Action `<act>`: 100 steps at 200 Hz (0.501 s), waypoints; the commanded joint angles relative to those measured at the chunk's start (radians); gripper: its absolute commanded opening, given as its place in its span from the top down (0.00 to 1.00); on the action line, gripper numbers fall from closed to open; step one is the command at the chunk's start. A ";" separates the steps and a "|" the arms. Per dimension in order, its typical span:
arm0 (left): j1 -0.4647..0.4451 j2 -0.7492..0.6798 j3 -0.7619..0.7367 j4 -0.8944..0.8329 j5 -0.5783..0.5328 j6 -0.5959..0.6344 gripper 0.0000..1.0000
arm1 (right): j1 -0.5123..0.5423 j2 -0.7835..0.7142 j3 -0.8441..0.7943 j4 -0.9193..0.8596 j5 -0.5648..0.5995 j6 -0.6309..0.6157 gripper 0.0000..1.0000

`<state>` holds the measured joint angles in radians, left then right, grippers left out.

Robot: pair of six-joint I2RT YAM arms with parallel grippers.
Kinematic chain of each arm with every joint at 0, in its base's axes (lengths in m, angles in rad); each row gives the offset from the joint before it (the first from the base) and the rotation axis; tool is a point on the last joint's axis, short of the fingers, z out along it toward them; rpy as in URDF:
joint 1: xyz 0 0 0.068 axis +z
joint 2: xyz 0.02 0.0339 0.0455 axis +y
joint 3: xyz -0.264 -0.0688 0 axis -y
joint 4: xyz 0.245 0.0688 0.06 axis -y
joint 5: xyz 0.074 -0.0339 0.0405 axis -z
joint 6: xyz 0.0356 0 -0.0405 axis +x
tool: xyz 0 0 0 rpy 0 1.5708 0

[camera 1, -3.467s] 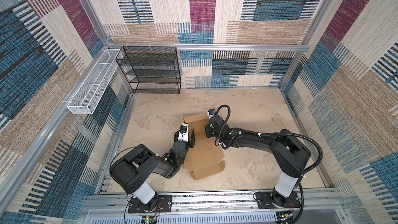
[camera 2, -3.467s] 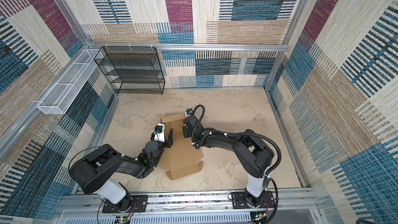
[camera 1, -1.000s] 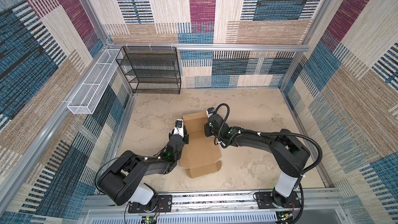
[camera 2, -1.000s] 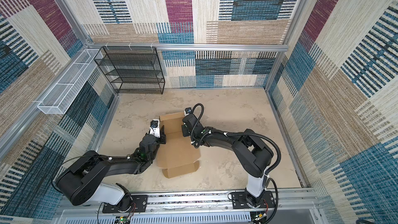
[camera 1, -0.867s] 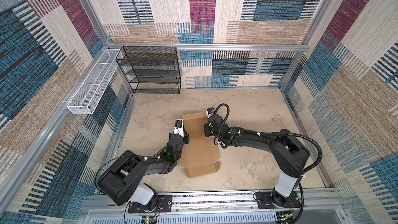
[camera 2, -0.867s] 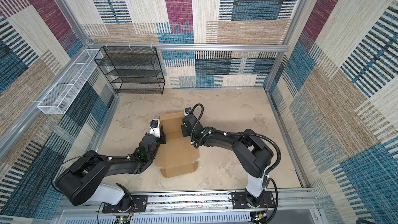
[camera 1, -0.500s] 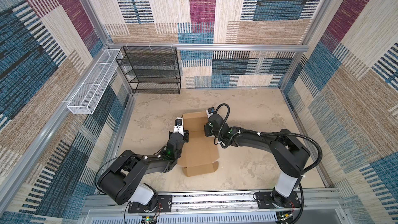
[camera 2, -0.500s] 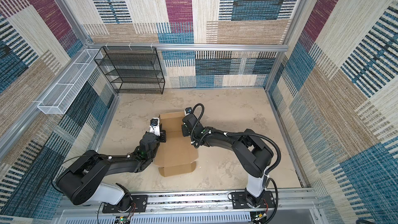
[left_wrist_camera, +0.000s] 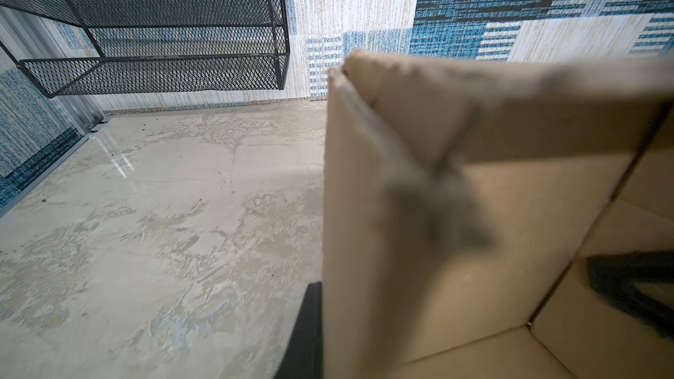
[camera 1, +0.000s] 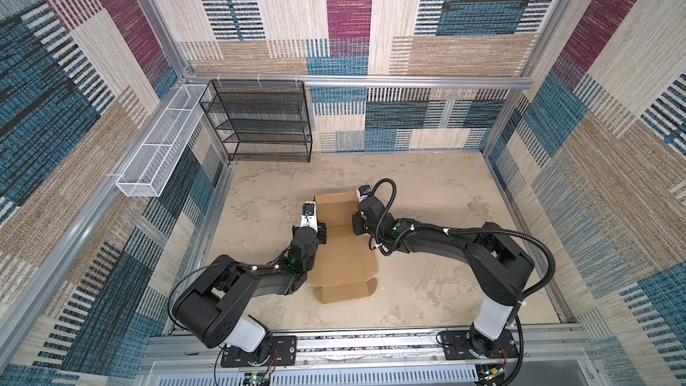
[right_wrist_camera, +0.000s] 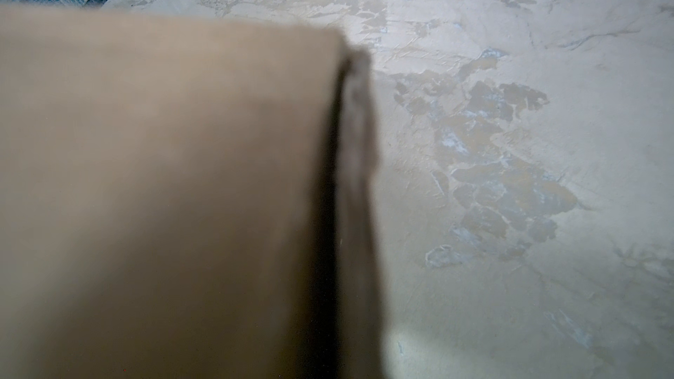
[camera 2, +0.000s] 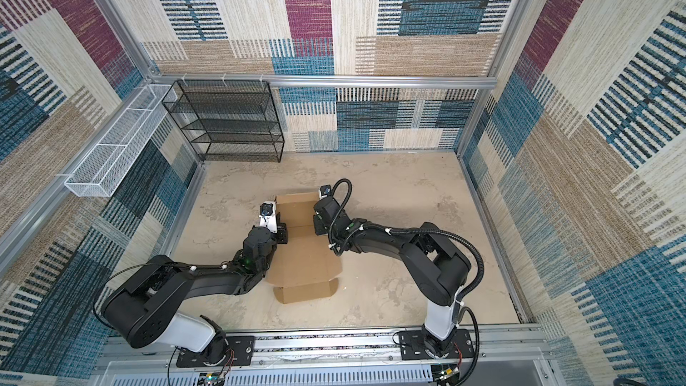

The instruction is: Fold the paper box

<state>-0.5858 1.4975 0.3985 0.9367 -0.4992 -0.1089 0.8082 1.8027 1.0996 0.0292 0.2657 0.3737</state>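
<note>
The paper box [camera 1: 343,254] [camera 2: 302,254] is brown cardboard lying partly folded mid-floor, with a small flap at its near end. My left gripper [camera 1: 322,232] [camera 2: 283,235] is shut on the box's left side wall. In the left wrist view that wall [left_wrist_camera: 364,213] stands upright, with one black finger [left_wrist_camera: 306,333] pressed against its outside and the other finger visible inside the box. My right gripper [camera 1: 357,225] [camera 2: 317,225] is shut on the right side wall. In the right wrist view the blurred cardboard [right_wrist_camera: 164,176] covers the fingers.
A black wire shelf [camera 1: 267,120] stands at the back left against the wall. A white wire basket [camera 1: 159,150] hangs along the left wall. Aluminium frame posts and a front rail [camera 1: 371,343] bound the mottled beige floor [camera 1: 427,187].
My left gripper has closed on the box's left wall. The box has shifted slightly and lies squarer. The right gripper has held its place and grip.
</note>
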 commanded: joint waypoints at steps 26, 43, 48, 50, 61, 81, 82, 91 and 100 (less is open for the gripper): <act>0.000 -0.017 0.011 -0.009 0.029 -0.057 0.84 | 0.005 0.011 0.018 -0.002 -0.016 0.016 1.00; 0.000 -0.022 0.008 -0.009 0.025 -0.057 0.80 | 0.005 0.011 0.017 -0.002 -0.015 0.019 1.00; 0.000 -0.023 0.008 -0.009 0.024 -0.057 0.79 | 0.004 0.011 0.017 -0.003 -0.015 0.019 1.00; 0.000 -0.024 0.007 -0.009 0.024 -0.057 0.78 | 0.005 0.011 0.018 -0.003 -0.015 0.019 1.00; 0.000 -0.028 0.007 -0.011 0.022 -0.057 0.76 | 0.005 0.011 0.020 -0.003 -0.016 0.019 1.00; 0.000 -0.034 0.007 -0.016 0.022 -0.057 0.75 | 0.005 0.013 0.022 -0.005 -0.014 0.019 1.00; -0.001 -0.033 0.007 -0.016 0.022 -0.057 0.75 | 0.005 0.013 0.023 -0.005 -0.015 0.019 1.00; 0.000 -0.035 0.005 -0.016 0.021 -0.056 0.74 | 0.004 0.013 0.023 -0.005 -0.016 0.019 1.00; -0.001 -0.038 0.004 -0.015 0.018 -0.055 0.74 | 0.005 0.015 0.023 -0.005 -0.017 0.019 1.00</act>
<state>-0.5873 1.4696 0.4023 0.9085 -0.4862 -0.1314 0.8101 1.8141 1.1130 0.0128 0.2619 0.3889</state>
